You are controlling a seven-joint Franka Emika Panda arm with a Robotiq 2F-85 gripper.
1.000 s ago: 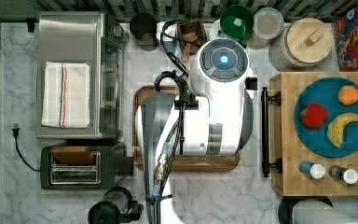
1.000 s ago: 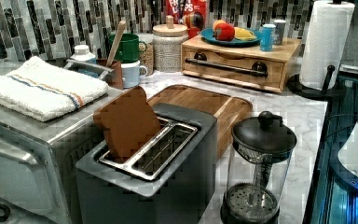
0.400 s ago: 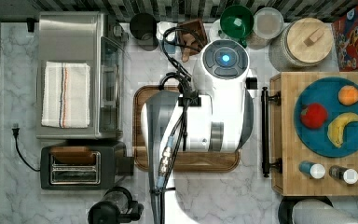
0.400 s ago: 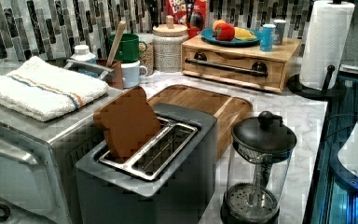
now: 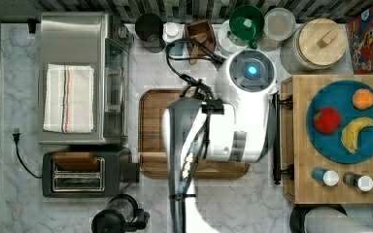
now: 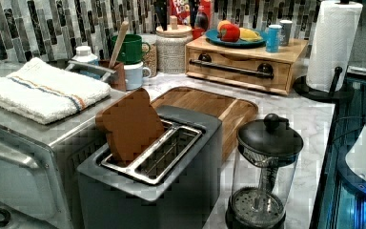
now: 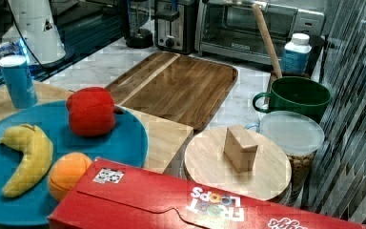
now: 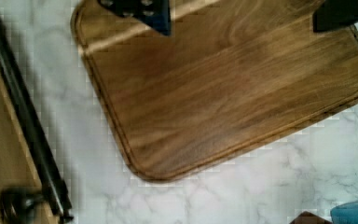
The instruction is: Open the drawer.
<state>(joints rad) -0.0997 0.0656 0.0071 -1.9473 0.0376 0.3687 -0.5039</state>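
Note:
The drawer (image 6: 240,75) is the front of a pale wooden cabinet (image 5: 340,191) at the top view's right, and it sits flush and closed. Its long black bar handle (image 5: 276,138) (image 6: 231,68) runs along the front; the wrist view catches it too, as a handle (image 8: 25,126) at the picture's edge. My arm (image 5: 238,116) hangs over the brown tray (image 5: 150,141), right beside the handle. In the wrist view my gripper (image 8: 240,14) is open, with its dark fingertips (image 8: 142,11) spread wide above the tray (image 8: 223,93) and nothing between them.
A blue plate (image 5: 337,145) with fruit and two shakers (image 5: 324,175) rest on the cabinet. A toaster oven (image 5: 73,77), a toaster (image 5: 85,172) and a French press (image 6: 264,176) line the top view's left. Mugs, jars and a cereal box (image 7: 181,202) stand along the tiled wall.
My arm has shifted toward the top view's right, over the tray and closer to the drawer handle. The drawer has not moved.

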